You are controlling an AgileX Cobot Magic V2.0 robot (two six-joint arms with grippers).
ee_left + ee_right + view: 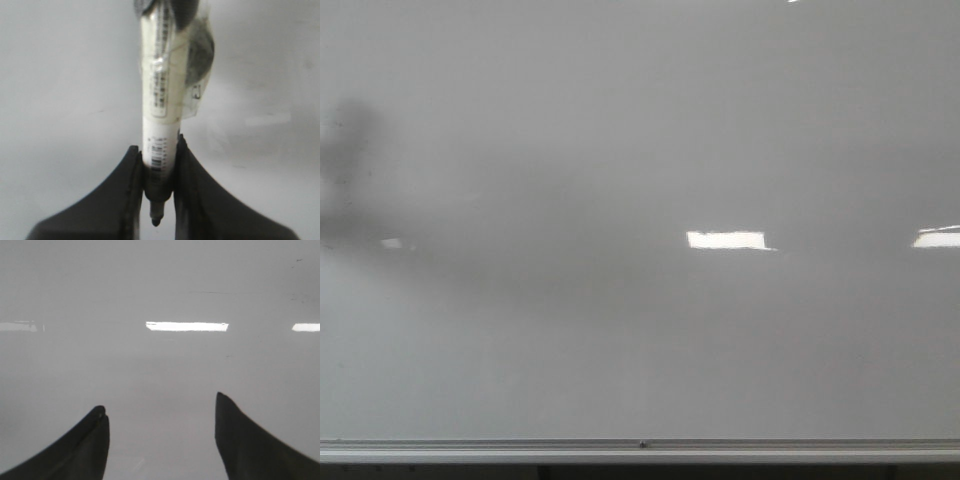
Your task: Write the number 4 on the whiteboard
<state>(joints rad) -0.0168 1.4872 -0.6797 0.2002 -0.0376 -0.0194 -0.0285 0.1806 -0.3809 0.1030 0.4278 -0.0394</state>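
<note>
Your whiteboard point(640, 340) fills the front view, glossy and pale grey, with the silver rail point(640, 447) running along its lower edge. You can see bright rectangular light reflections point(726, 240) across its middle, and a soft dark smudge, probably a shadow, toward its left side. No marker stroke shows anywhere on the board in any view, so the number 4 is not yet drawn.

Your right gripper point(160, 412) faces the board with its two dark fingers point(80, 450) spread well apart and nothing between them. The same kind of bright reflections show on the board beyond it.

Your left gripper point(156, 160) is clamped on a white-barrelled marker point(162, 95), the fingers point(110, 200) pressing its lower barrel from both sides. The marker stands lengthwise between them, its printed label facing the camera and clear tape or wrapping around its far part. Its dark tip point(156, 218) pokes back between the fingers toward the wrist. The board lies pale behind the marker; you cannot tell from this blurred view whether any part of the marker touches it.
</note>
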